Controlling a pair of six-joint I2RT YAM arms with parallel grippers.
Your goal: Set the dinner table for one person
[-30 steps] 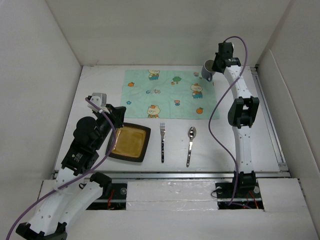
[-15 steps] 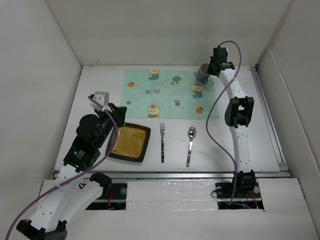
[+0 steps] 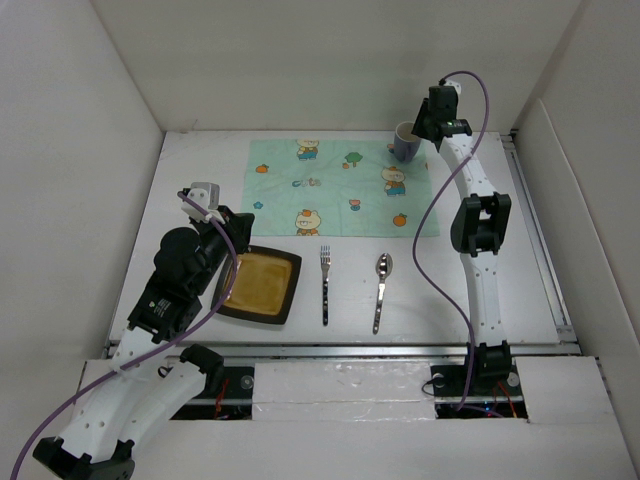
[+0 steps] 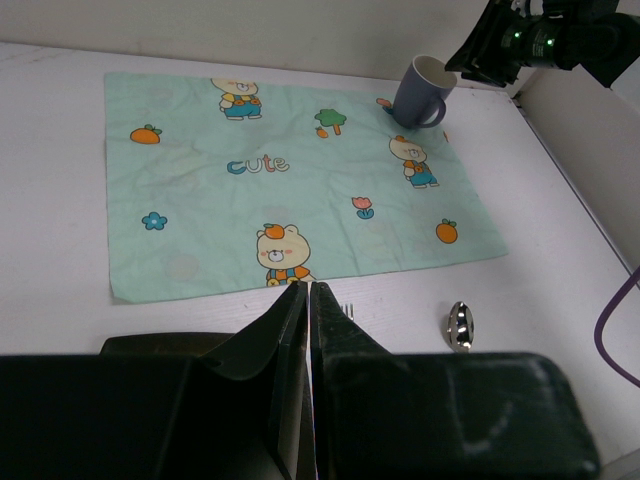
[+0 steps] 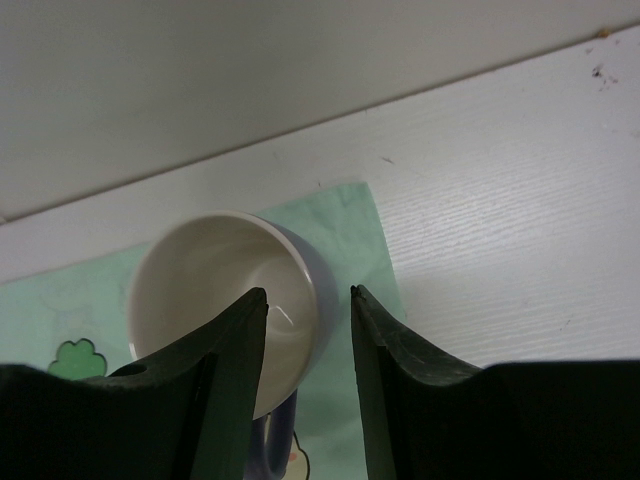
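A blue-grey mug (image 3: 405,142) (image 4: 422,92) with a white inside stands upright on the far right corner of the mint-green cartoon cloth (image 3: 340,185). My right gripper (image 3: 423,130) (image 5: 307,292) is open over the mug's (image 5: 230,290) rim, one finger inside, the other outside and apart from the wall. My left gripper (image 3: 233,258) (image 4: 306,286) is shut on nothing above the left side of the dark square plate (image 3: 262,283). A fork (image 3: 325,285) and a spoon (image 3: 381,290) lie on the dinner table (image 3: 200,170) right of the plate.
White walls enclose the table on the left, back and right. A silver metal rail (image 3: 350,350) runs along the near edge by the arm bases. The right arm (image 3: 478,230) stretches along the table's right side.
The right gripper carried the mug a little left, onto the cloth's corner, and its jaws have spread apart off the mug's wall. The left arm has barely shifted.
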